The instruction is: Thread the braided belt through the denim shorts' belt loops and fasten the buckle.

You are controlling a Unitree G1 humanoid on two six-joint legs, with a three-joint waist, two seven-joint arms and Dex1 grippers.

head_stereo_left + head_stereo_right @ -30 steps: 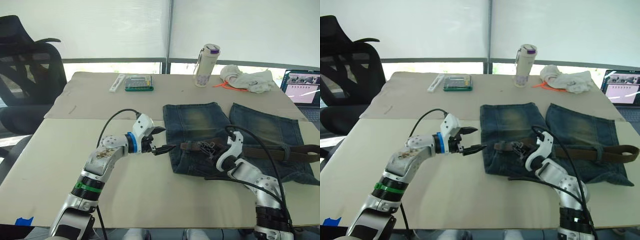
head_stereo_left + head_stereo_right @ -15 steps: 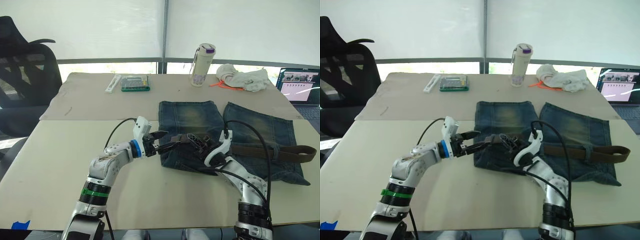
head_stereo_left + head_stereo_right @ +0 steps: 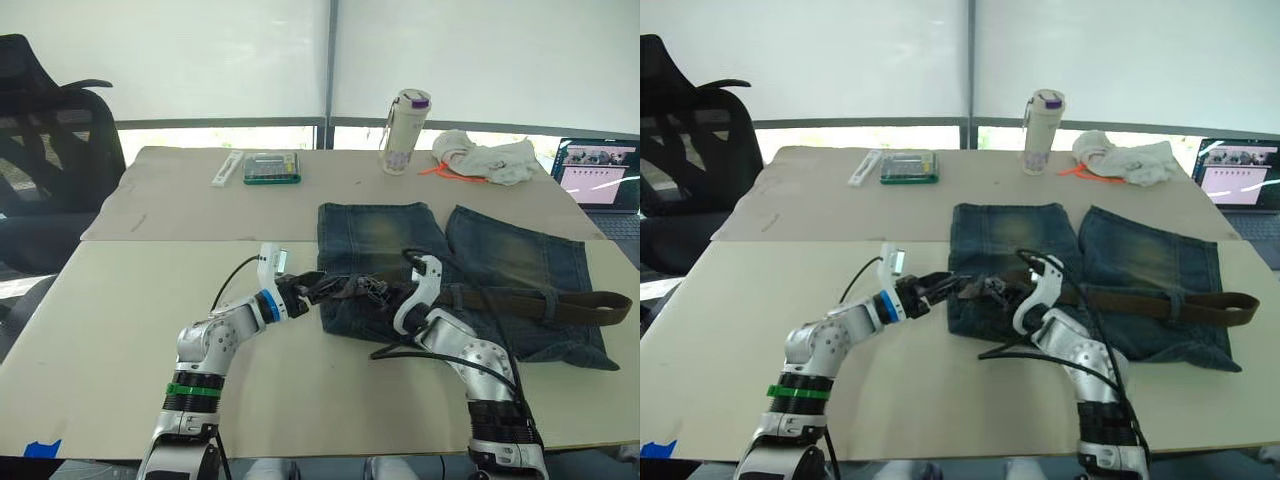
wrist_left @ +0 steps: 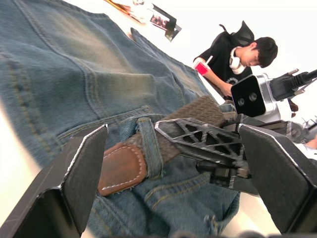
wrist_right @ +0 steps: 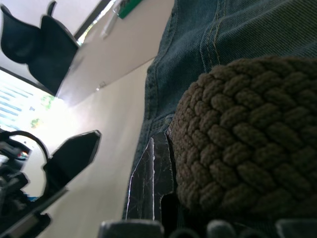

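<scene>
Now I'm mid-threading: right pincer clamps the belt by a loop; left pincer, spread apart, should grab the tip at nine o'clock.

A beige table made of two tops joined along a seam carries everything. Denim shorts lie flat right of centre, waistband toward the lower edge, with the braided belt across them. Along the far edge, upper middle of the frame, sit a white flat item, a green-edged case, an upright white bottle with a purple lid and a crumpled pale cloth. A laptop rests at far right.
</scene>
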